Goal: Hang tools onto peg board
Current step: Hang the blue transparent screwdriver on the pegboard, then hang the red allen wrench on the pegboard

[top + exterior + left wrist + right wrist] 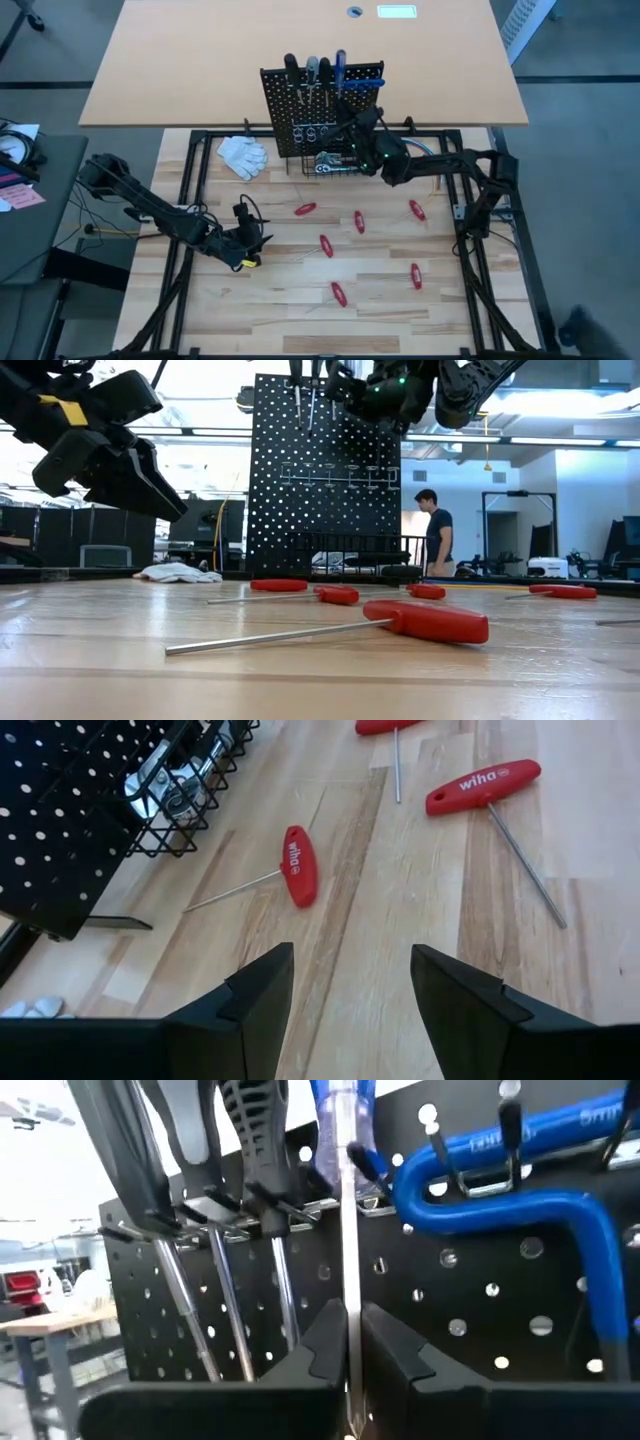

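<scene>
From above, the peg board [322, 120] stands upright at the far middle of the wooden table [270, 300], with four screwdrivers already hanging along its top edge and a chrome ratchet wrench [328, 165] lying in the wire basket [345, 168] at its foot; six red-handled T-drivers, for example one [305, 209] near the board, lie scattered flat on the table, well apart from each other. The right gripper [347, 118] is at the board's top right, at the blue screwdriver [340, 68], and the left gripper [252, 243] hovers over the near left of the table, holding nothing. In the low view, the nearest red driver [425, 622] shows a thick plastic handle and a long thin steel shaft lying flat; it looks light and stiff, and I judge the handle is the place to grasp it (the shaft is thin and smooth, so it could slip or roll). The left wrist view shows the left gripper's fingers [240, 1010] spread wide with only bare wood between them, and one red driver [297, 865] ahead beside the basket. In the right wrist view, the right gripper [352, 1342] has its fingers pressed on the shaft of the blue screwdriver [345, 1140], which sits in its holder beside the black and grey ones.
</scene>
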Available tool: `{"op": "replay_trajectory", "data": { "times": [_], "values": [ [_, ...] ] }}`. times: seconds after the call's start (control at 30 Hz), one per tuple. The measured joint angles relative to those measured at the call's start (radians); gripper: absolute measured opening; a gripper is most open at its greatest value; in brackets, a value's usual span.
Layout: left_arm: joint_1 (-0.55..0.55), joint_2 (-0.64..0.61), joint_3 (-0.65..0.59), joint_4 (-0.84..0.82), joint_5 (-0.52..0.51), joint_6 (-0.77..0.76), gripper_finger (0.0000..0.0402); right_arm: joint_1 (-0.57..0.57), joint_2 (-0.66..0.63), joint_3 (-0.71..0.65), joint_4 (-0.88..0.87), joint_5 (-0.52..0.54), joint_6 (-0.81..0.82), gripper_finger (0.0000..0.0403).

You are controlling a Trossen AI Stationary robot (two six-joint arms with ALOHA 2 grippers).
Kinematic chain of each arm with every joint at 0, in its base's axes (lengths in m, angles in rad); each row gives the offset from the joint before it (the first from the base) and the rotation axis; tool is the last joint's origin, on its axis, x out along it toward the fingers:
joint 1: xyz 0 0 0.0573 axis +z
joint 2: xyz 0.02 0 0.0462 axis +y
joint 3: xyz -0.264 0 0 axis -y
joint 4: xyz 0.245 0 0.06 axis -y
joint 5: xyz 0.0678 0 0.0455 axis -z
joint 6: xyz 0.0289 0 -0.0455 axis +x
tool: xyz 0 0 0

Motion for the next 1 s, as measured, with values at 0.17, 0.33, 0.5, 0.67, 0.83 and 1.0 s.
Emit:
{"op": "replay_trajectory", "data": {
  "times": [0.17,0.33,0.5,0.67,0.83,1.0],
  "values": [
    [0.0,0.0,0.0,0.0,0.001,-0.001,0.0196,0.001,0.003,-0.006,-0.13,0.01,-0.012,0.007],
    [0.0,0.0,0.0,0.0,0.001,-0.002,0.0196,0.014,-0.068,-0.003,-0.281,0.009,-0.024,0.012],
    [0.0,0.0,0.0,-0.001,0.008,-0.005,0.0196,0.059,-0.145,-0.004,-0.502,0.005,-0.029,0.0161],
    [0.0,0.001,0.0,-0.001,0.039,-0.006,0.0196,0.133,-0.239,-0.003,-0.798,-0.103,-0.03,0.0179],
    [0.0,0.001,0.0,-0.001,0.049,-0.009,0.0196,0.231,-0.259,-0.006,-1.088,-0.313,-0.025,0.018],
    [0.007,0.001,-0.01,0.003,0.05,0.0,0.0196,0.345,-0.169,-0.105,-1.071,-0.459,-0.012,0.0173]
  ]
}}
